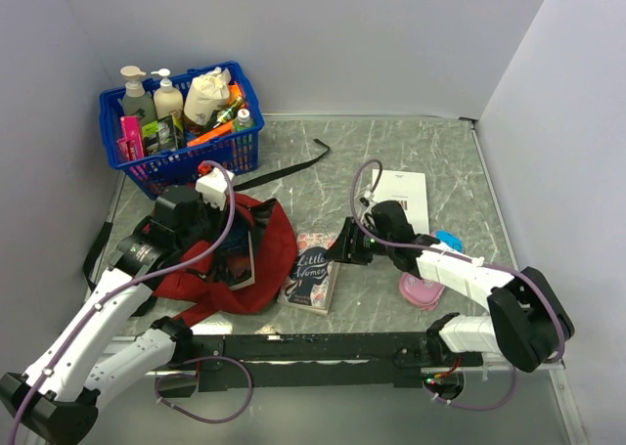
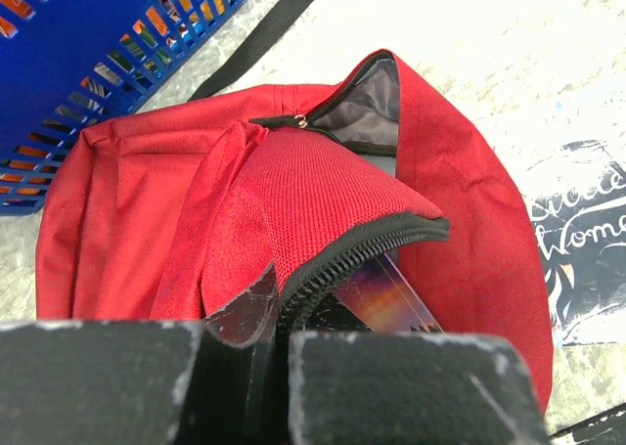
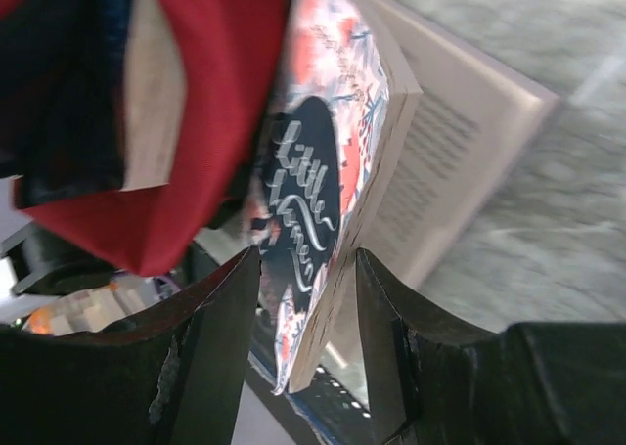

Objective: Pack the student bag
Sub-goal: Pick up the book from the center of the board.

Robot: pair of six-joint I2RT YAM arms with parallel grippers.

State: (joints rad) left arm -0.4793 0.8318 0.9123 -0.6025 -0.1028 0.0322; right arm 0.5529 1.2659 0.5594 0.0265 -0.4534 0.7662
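Right wrist view: the right jaws stand half open astride the book [image 3: 313, 191]; left jaws pinch shut on the backpack [image 2: 323, 191] flap.

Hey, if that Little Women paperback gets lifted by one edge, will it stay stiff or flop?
Probably floppy: the paperback is thin and soft-covered, and its cover appears to bow off the pages between the jaws of the right gripper. Likely light for its size. Its glossy-looking cover may slip, so pinch cover and pages together.

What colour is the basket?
The basket is blue; the top view shows it best.
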